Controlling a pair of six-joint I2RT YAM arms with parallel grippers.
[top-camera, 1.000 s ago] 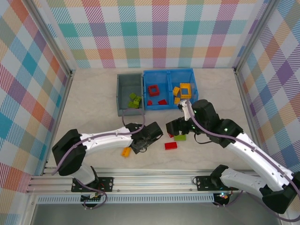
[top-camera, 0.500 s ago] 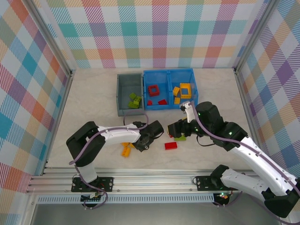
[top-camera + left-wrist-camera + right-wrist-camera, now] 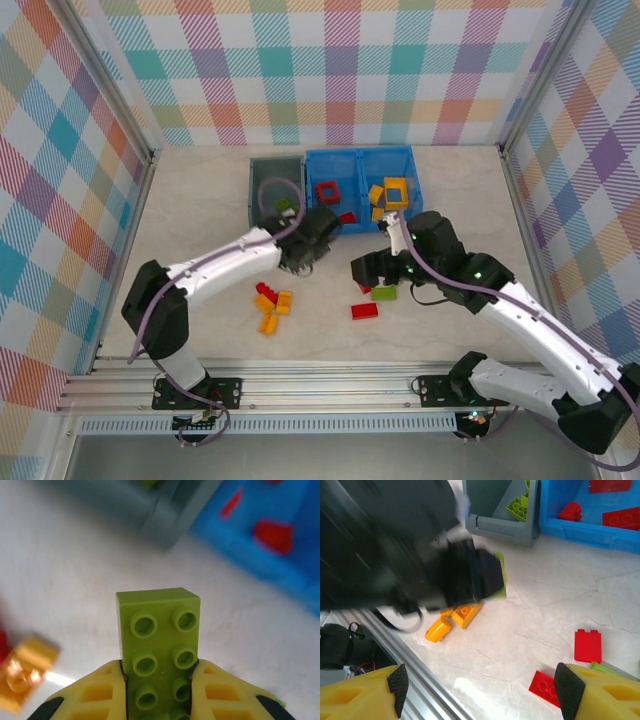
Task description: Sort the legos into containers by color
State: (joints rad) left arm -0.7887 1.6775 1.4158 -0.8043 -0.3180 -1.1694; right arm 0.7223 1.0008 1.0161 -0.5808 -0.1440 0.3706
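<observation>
On the left of the top view, a small red studded plastic brick and three orange-yellow studded bricks lie loose on the pale table. Up and right of them, the left gripper hangs at the near end of the small grey open-top plastic bin. Its arm hides much of the bin's floor, and what it grips is hard to make out there.

In the left wrist view the yellow fingers are pressed against the long sides of a lime green studded plastic brick. The brick's far end juts up the frame and its near end is cut off at the bottom edge. The background is blurred.

Just right of the grey bin is the wide bright blue two-compartment plastic bin, with red pieces in its left half and orange-yellow ones in its right.

Below it, the right gripper partly covers another lime brick, with a flat red brick just under that. In the right wrist view its fingers are spread wide at the bottom corners, with nothing between them. The left arm is a dark smear at upper left.
</observation>
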